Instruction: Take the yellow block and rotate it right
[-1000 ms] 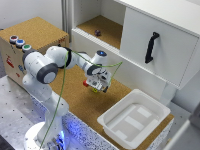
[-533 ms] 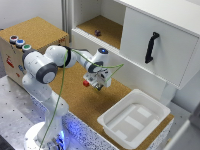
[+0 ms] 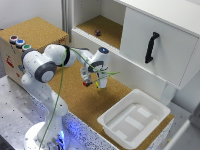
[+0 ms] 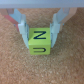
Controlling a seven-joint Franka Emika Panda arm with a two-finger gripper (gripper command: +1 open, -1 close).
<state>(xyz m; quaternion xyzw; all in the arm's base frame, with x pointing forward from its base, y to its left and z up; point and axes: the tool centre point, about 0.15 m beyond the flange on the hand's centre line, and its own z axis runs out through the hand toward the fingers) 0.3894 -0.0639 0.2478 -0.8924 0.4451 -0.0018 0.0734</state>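
Observation:
The yellow block (image 4: 40, 41) is a small bright cube with dark letters on its faces, held above the cork surface. In the wrist view it sits between my two fingers, which press against its left and right sides. My gripper (image 4: 40, 39) is shut on it. In the exterior view my gripper (image 3: 96, 82) points down at the cork mat in front of the white cabinet, and the block shows between the fingers there.
A white tub (image 3: 132, 120) stands on the cork at the exterior view's right. A small dark purple object (image 3: 98, 33) lies in the open cabinet shelf. A cabinet door with a black handle (image 3: 151, 47) is behind. A box with coloured buttons (image 3: 17, 42) stands at the left.
The hand has shifted slightly upward over the cork mat. The hand has also clearly turned.

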